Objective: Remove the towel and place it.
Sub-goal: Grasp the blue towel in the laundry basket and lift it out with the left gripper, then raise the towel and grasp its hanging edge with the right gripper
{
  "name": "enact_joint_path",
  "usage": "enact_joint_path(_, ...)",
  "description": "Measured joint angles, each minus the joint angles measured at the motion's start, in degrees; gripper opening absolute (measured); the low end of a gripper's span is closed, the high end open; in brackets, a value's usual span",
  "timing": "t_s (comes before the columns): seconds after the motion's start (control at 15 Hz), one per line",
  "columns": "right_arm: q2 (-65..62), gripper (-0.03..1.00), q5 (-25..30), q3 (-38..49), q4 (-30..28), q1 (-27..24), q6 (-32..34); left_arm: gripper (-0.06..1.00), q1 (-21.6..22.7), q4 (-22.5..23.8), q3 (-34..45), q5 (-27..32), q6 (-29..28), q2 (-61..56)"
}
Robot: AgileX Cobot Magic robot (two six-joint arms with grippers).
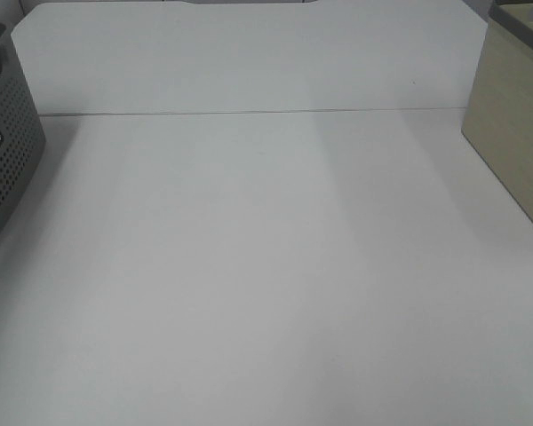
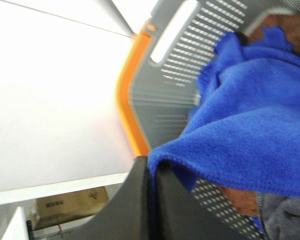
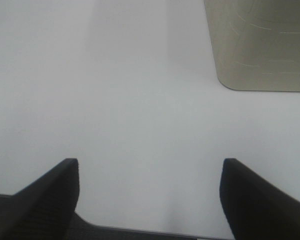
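The left gripper (image 2: 152, 170) has its black fingers pressed fully together. A fold of the royal-blue towel (image 2: 250, 125) runs down into the seam between them, so the cloth looks nipped by its hem. A pinch at the edge suits the job: lifted from there, the plush cloth should trail out of its container rather than come up as a wad. The towel lies heaped inside the grey perforated basket (image 1: 4, 169), draped over something brownish, near the orange rim (image 2: 127, 100). From the high camera only the basket's wall shows, at about 9 o'clock on the white table (image 1: 266, 266); the towel and both arms are outside that picture. The right gripper (image 3: 151, 167) hangs over bare tabletop with its jaws spread wide and nothing between them. It is near a corner of the pale wood-grain box (image 1: 515, 133), which stands at about 3 o'clock. I judge it is parked there so the middle stays free for laying the cloth
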Motion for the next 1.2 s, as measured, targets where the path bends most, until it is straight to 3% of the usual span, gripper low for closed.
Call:
enact_joint_path(0.27,0.00,0.76,0.00,0.00,0.00,0.00,0.00,0.00,-0.46,-6.65,0.00,-4.64,-0.92,-7.62)
enact_joint_path(0.33,0.00,0.76,0.00,0.00,0.00,0.00,0.00,0.00,-3.27,-8.48,-0.63,-4.18,-1.32,-9.28)
enact_joint_path(0.93,0.00,0.76,0.00,0.00,0.00,0.00,0.00,0.00,-17.30,-8.88,-15.70,0.40,-5.04,-9.63)
enact_joint_path(1.2,0.00,0.76,0.00,0.00,0.63,0.00,-0.06,0.00,-27.56,-8.88,-17.53,0.40,-5.56,-9.63)
